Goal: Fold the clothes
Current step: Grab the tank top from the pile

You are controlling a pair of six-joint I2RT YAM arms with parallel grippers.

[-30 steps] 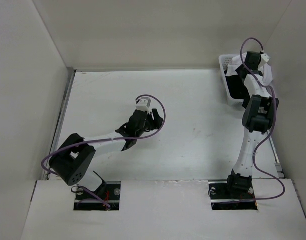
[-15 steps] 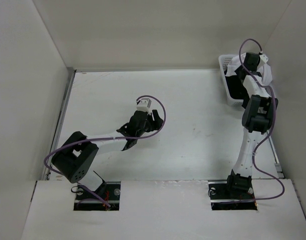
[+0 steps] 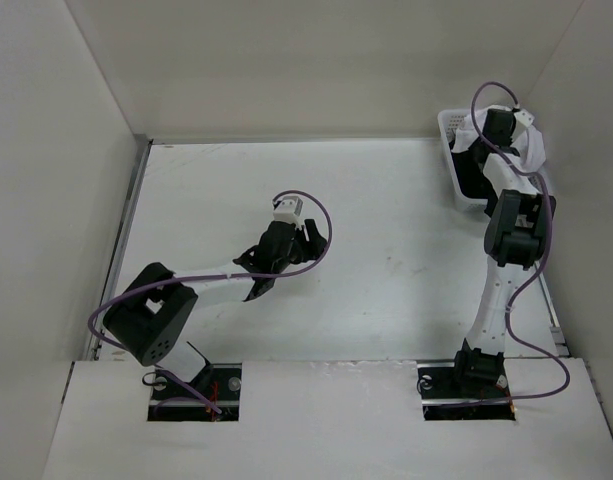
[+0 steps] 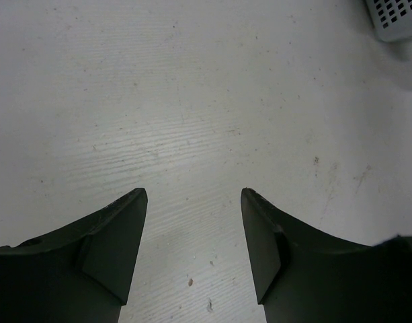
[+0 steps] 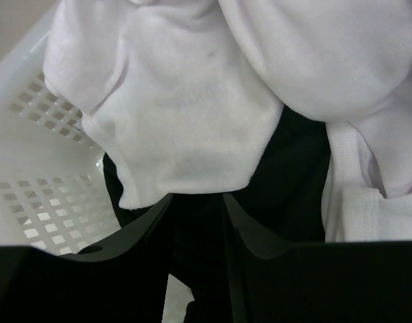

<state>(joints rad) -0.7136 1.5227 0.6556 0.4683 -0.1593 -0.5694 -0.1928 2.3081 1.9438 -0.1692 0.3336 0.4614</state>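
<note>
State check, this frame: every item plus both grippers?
basket: upright, far right corner of the table.
white garment: crumpled in the basket, unfolded.
black garments: bunched under the white garment.
left gripper: open, empty, above the table.
right gripper: over the basket, grip unclear.

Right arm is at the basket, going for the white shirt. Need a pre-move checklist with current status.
1. Right tool is over the white plastic lattice basket: ok.
2. Thin white garment is within reach: ok, its hem hangs just beyond the tips.
3. White fabric sits between the jaws: not ok, only the black garment shows in the gap.
4. Right tool is not pinching black cloth: cannot tell.
5. Left tool is open and holding nothing: ok, it hangs above the white table.
</note>
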